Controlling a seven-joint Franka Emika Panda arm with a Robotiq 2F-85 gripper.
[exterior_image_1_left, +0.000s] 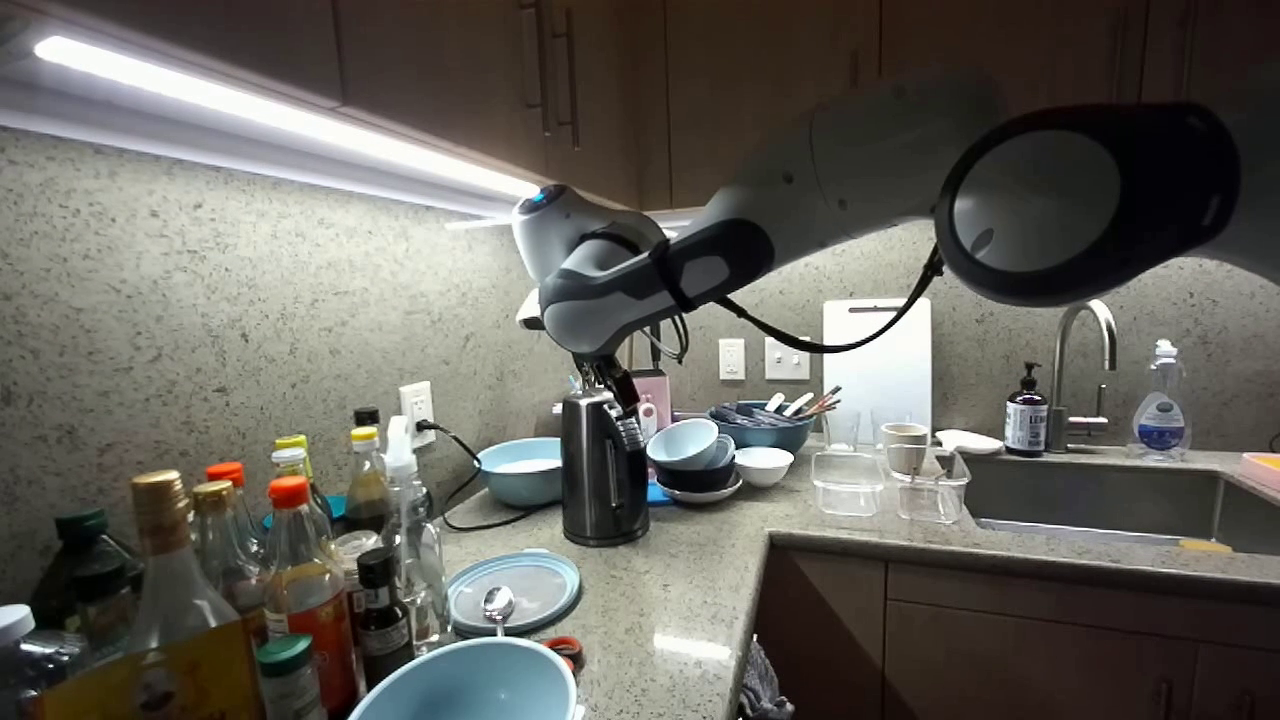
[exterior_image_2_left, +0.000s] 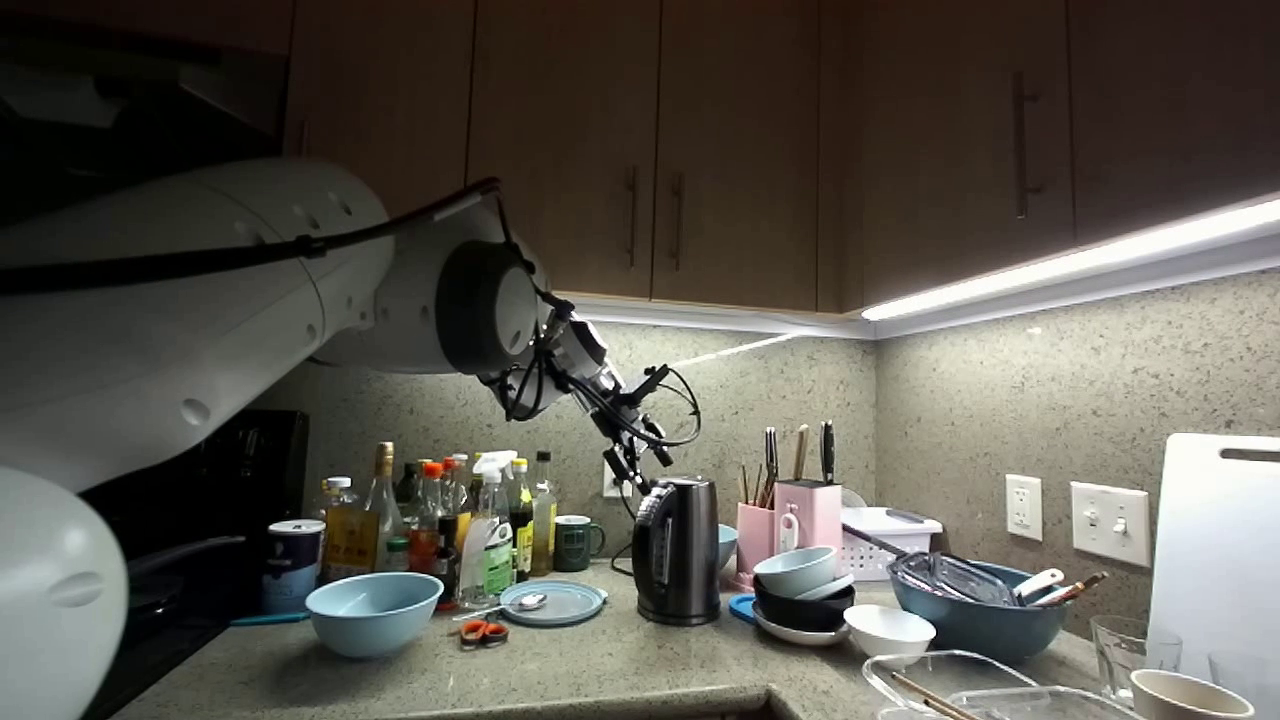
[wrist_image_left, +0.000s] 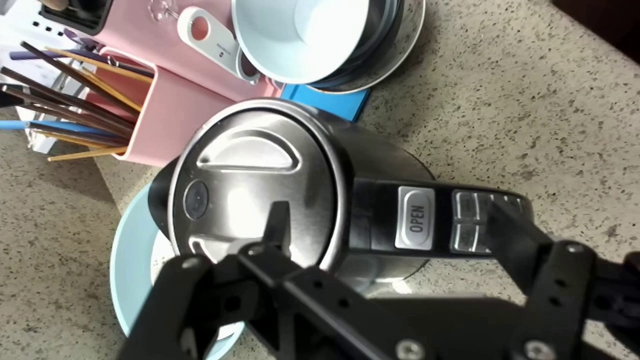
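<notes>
A stainless steel kettle (exterior_image_1_left: 590, 480) with a black handle (exterior_image_2_left: 650, 545) stands upright on the counter, and its lid (wrist_image_left: 310, 185) is shut. My gripper (exterior_image_2_left: 640, 470) is tilted down just above the kettle's top. In the wrist view the gripper (wrist_image_left: 387, 207) is spread wide, with nothing held between its fingers. One finger (wrist_image_left: 278, 225) lies over the lid, while the opposite finger (wrist_image_left: 515, 245) covers part of the buttons at the handle's outer end. Between them shows the silver OPEN button (wrist_image_left: 416, 218). Whether a fingertip touches the kettle, I cannot tell.
Stacked bowls (exterior_image_2_left: 795, 572) and a pink utensil holder (wrist_image_left: 170, 115) stand close to the kettle. Behind it sits a light blue bowl (exterior_image_1_left: 520, 470) beside a power cord (exterior_image_1_left: 465, 475). Several bottles (exterior_image_1_left: 300, 560) line the wall near a round blue lid (exterior_image_1_left: 530, 590). Cabinets (exterior_image_2_left: 565, 150) hang overhead.
</notes>
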